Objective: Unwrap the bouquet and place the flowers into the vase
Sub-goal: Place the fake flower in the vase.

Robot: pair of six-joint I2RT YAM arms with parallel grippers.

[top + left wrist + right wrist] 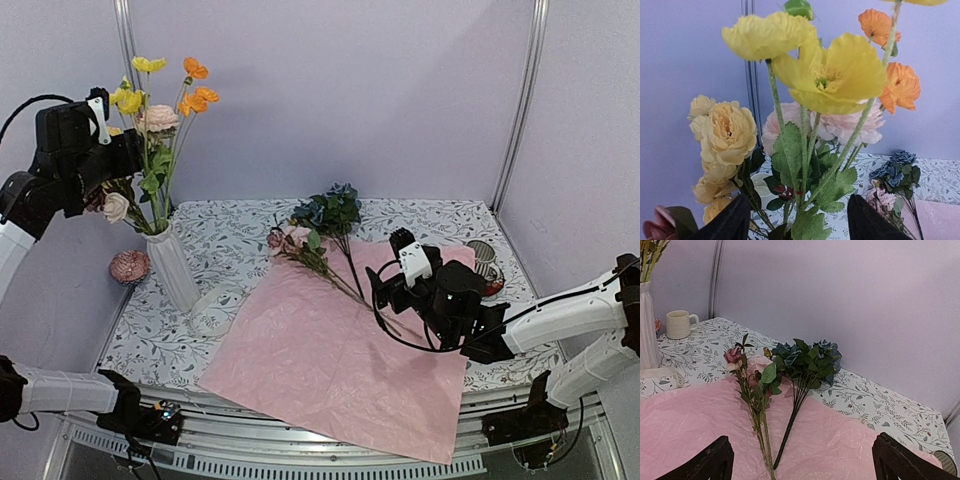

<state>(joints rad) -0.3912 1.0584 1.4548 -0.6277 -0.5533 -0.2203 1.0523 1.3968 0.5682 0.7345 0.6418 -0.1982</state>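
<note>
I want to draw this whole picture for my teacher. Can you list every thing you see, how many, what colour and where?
vase: one, white, left side of table
flowers in the vase: several, yellow, orange, pink, cream
blue roses: one bunch, blue, lying at the paper's far edge
small pink stems: one bunch, pink and mauve, lying beside the blue roses
wrapping paper: one sheet, pink, spread flat
ribbon: one, cream, by the vase's foot
mug: one, cream, far corner
striped cup: one, on red saucer, right side
round pinkish thing: one, left of vase
table: one, leaf-patterned
left tool: one, black, open, among the vase flowers
right tool: one, black, open, over the paper
</note>
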